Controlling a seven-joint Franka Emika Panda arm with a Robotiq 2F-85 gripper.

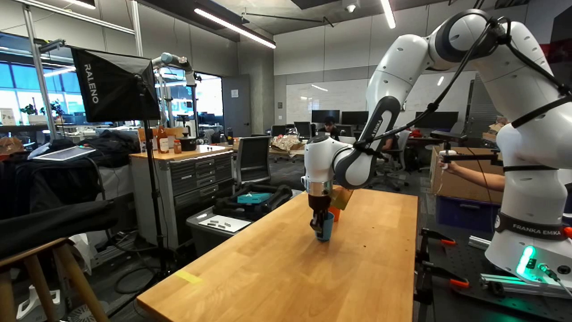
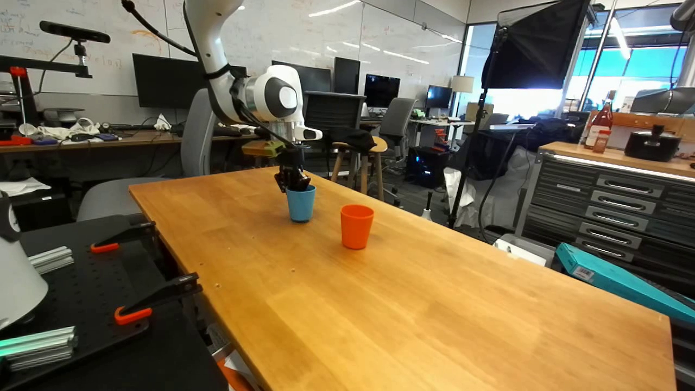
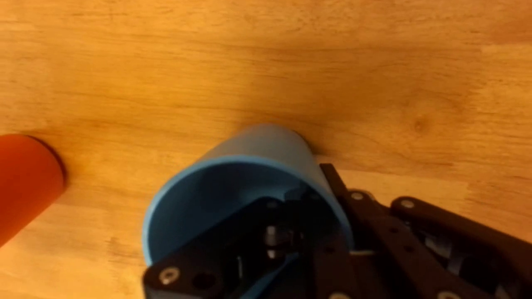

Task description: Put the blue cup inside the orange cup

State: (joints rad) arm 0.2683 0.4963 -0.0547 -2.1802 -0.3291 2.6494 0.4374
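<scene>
Where the wrist view looks down past the gripper (image 3: 322, 195), its two fingers pinch the wall of the blue plastic cup (image 3: 245, 178), one reaching inside the mouth, the other against the outside. The cup's floor is too dark to read. Its mouth points up, its long axis close to vertical, the narrower base down at the wooden table (image 2: 434, 304). Near the blue one but apart, the orange-red plastic cup (image 2: 357, 228) stands upright, mouth up, its bottom hidden. Past the table's edge, in an exterior view, a black open-topped container (image 1: 232, 209) holds a teal box (image 1: 254, 198). Farther off, in both exterior views, a drawer cabinet (image 2: 619, 198) carries a bottle (image 2: 600, 119) with reddish contents, a small jar (image 2: 601, 141) and a lidded black pot (image 2: 653, 145).
</scene>
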